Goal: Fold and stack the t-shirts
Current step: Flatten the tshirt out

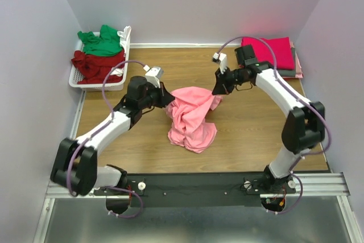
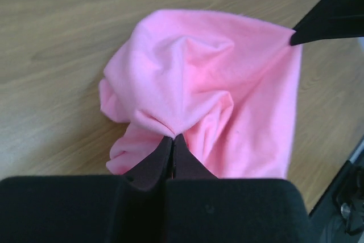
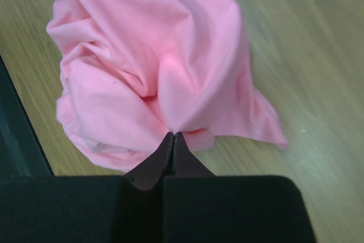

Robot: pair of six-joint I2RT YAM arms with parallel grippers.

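Clamping thin folds of the pink t-shirt (image 1: 192, 119) mid-frame, your left gripper (image 1: 169, 99) and right gripper (image 1: 216, 90) are risking slippage.

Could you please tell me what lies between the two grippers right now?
The pink shirt lies bunched between the left gripper and the right gripper, each shut on a fold of it. The top view shows this best.
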